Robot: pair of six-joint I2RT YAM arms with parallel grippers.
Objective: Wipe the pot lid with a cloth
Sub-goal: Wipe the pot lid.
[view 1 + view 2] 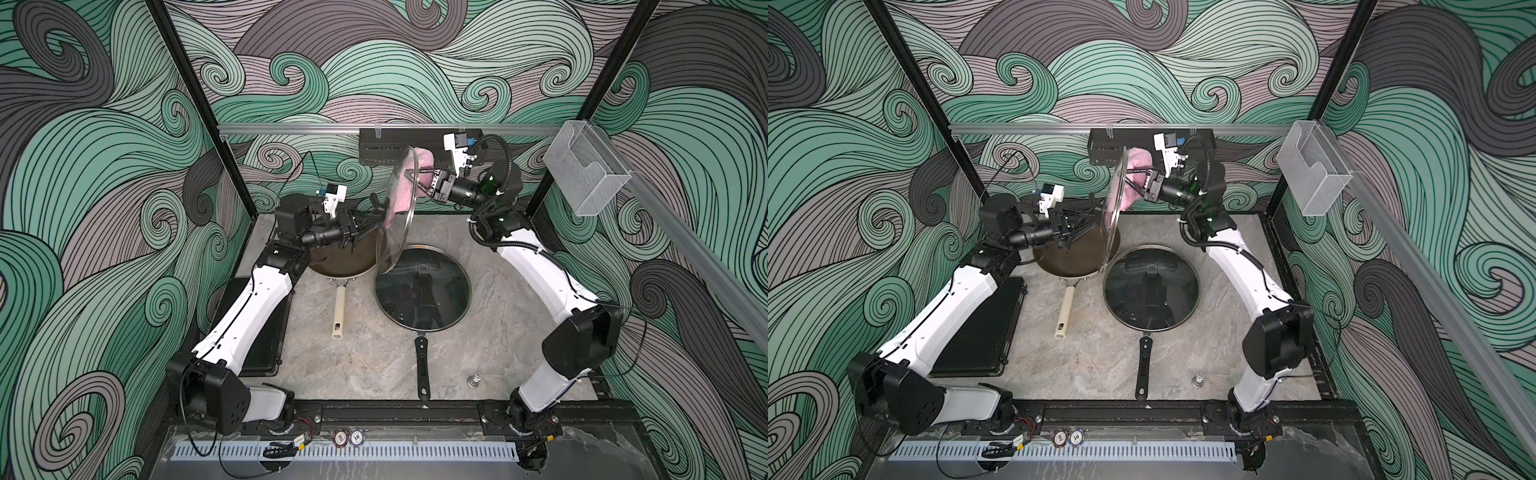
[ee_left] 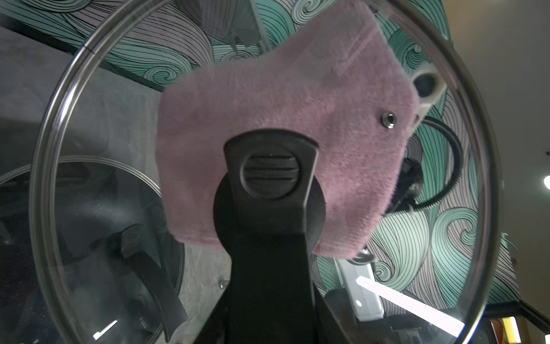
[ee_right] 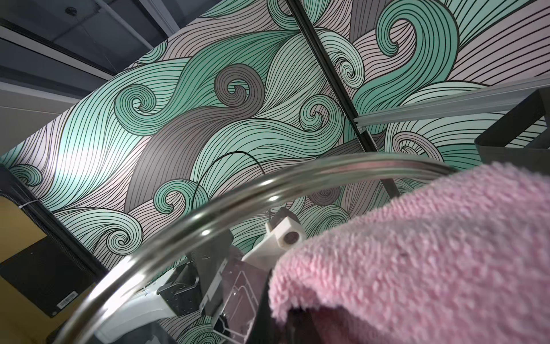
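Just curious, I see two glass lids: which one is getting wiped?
The raised lid, held on edge in the air with the cloth against it. The flat lid just rests on the black pan.

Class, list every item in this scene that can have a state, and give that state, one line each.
raised lid: lifted, standing on edge in the air.
cloth: pinched, flat against the raised lid's underside.
left gripper: shut on the raised lid's handle.
right gripper: shut on the cloth.
second lid: closed on the black pan.
brown pan: uncovered, on the table.
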